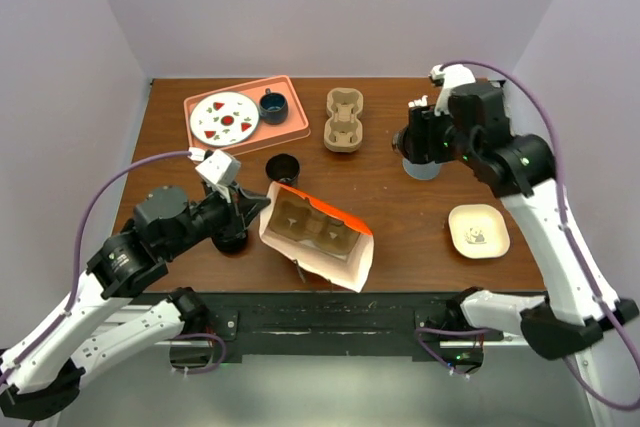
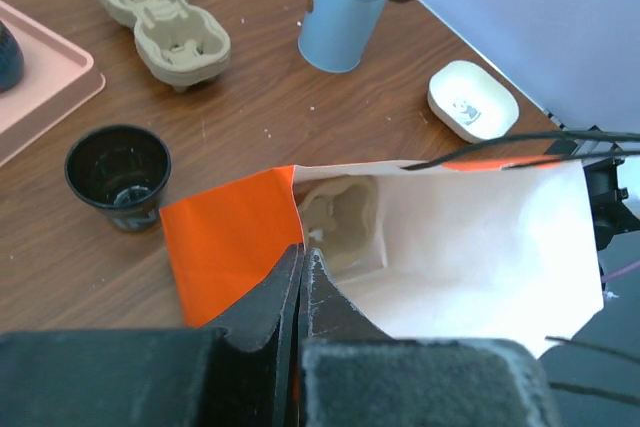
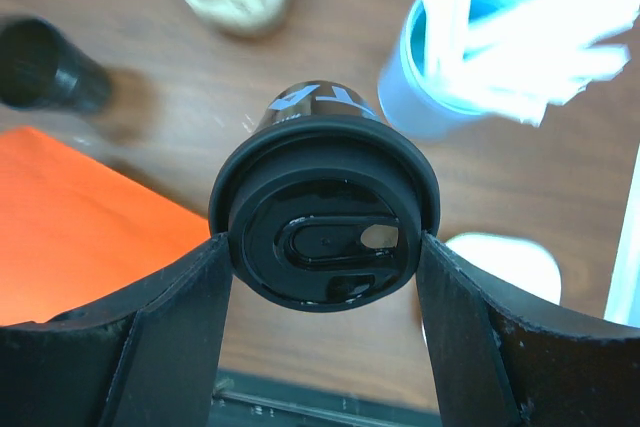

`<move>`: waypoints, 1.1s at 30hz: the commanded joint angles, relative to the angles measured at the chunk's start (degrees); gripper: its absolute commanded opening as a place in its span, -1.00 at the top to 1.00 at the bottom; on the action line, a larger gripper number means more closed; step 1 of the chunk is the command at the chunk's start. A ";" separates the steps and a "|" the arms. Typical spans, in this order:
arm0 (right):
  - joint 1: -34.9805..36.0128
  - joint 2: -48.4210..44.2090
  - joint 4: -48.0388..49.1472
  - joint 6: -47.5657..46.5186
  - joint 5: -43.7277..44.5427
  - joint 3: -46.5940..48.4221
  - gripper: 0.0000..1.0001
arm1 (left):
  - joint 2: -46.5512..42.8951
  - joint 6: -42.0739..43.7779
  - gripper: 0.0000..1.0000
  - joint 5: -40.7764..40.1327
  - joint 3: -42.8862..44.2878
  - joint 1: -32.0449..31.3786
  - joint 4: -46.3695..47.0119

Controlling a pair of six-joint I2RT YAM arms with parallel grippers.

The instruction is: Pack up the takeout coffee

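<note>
The takeout coffee (image 3: 325, 222) is clamped by the right gripper (image 3: 322, 247), upper right of the orange bag (image 1: 315, 237), whose mouth is pinched open by the left gripper (image 2: 303, 257).

White lettering on takeout coffee (image 3: 322, 222) — unreadable

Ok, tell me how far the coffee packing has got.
Done: a cup carrier sits inside the bag, whose edge the left hand pinches. In hand: the right hand grips the takeout coffee off the table. Left: placing it in the bag.
</note>
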 commanded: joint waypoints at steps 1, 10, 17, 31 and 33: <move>0.13 -6.28 8.89 -4.65 -8.11 1.24 0.01 | 0.49 3.38 1.00 0.58 0.83 -0.06 2.35; 0.30 -6.38 6.97 -6.34 -20.49 9.93 0.10 | 0.84 -1.96 1.00 0.58 -0.23 -0.15 1.65; 0.65 -5.76 7.75 -2.55 -34.37 12.31 0.10 | 2.25 -5.93 1.00 3.30 0.30 -0.06 0.24; 2.15 -8.13 6.79 -5.36 -42.05 15.39 0.10 | 6.64 -8.30 0.81 -2.50 5.92 -0.06 -4.33; 2.24 -8.49 6.88 -6.07 -42.13 14.77 0.10 | 7.78 -8.21 0.80 -3.02 6.72 -0.15 -4.59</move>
